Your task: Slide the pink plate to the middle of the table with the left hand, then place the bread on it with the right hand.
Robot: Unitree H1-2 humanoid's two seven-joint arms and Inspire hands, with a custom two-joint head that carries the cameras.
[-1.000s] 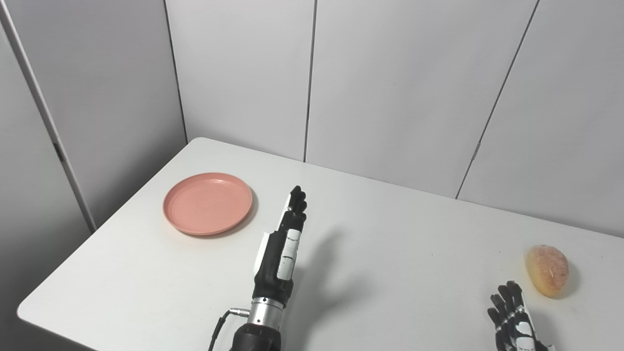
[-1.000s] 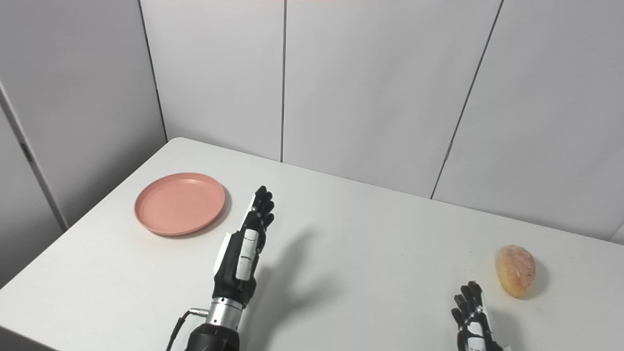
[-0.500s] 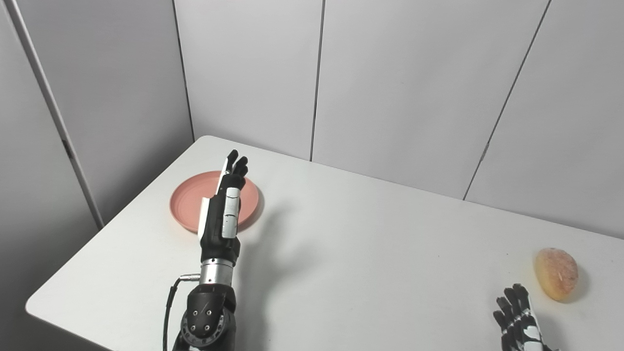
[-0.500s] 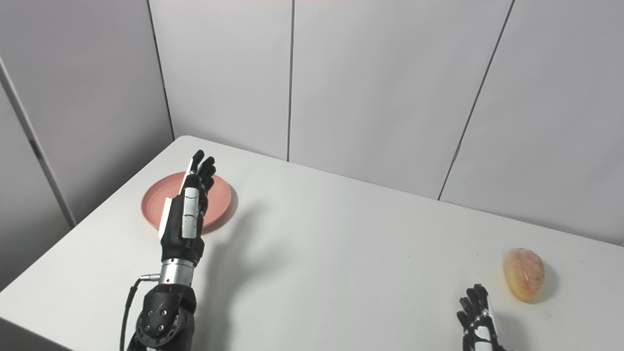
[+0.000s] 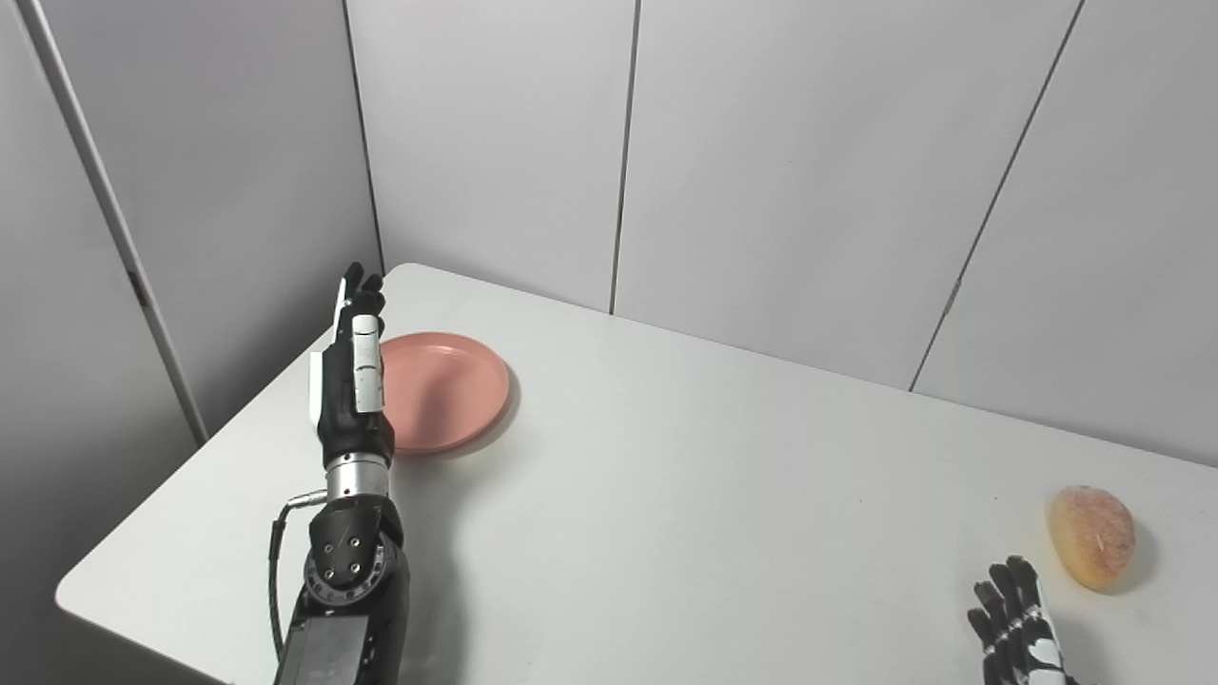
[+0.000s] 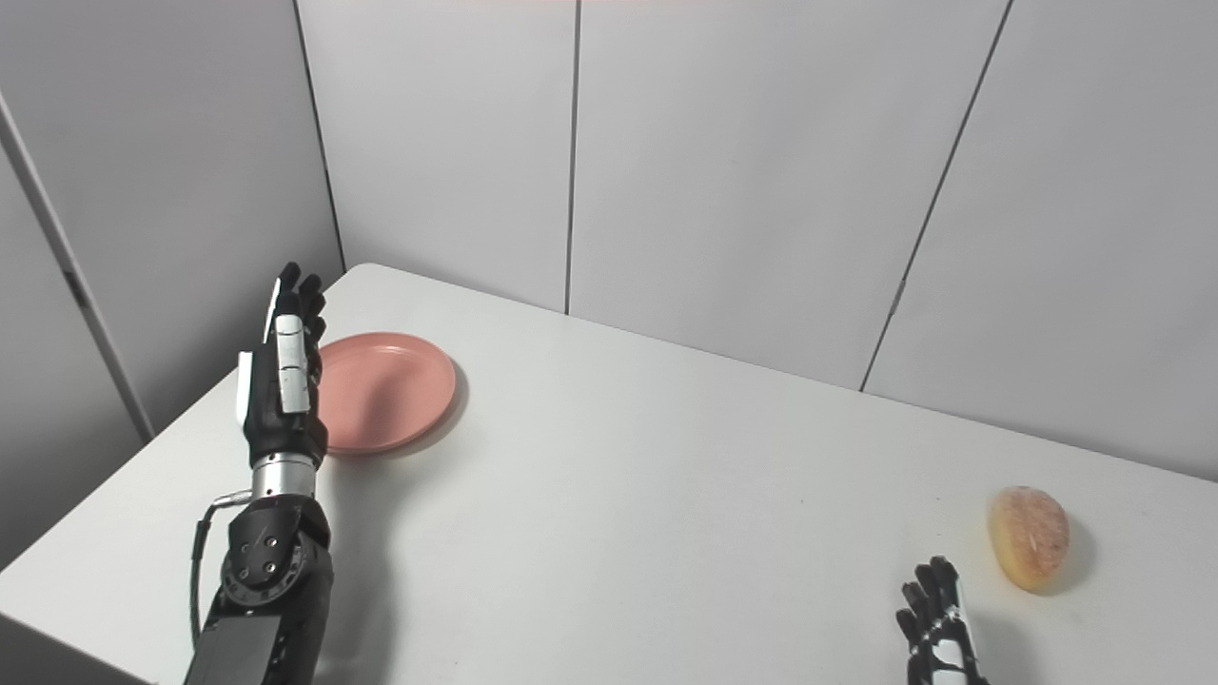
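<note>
While the right hand [image 5: 1016,618] rests spread and empty near the bread [image 5: 1091,536], the left hand [image 5: 349,381] stands straight-fingered, holding nothing, beside the pink plate [image 5: 447,390].

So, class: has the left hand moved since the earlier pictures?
Yes. The left hand has swung leftward across the plate, from its right side to its left edge.

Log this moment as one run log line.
left robot hand: open, raised at pink plate's left edge | right robot hand: open, near bread | plate: not yet centered
</note>
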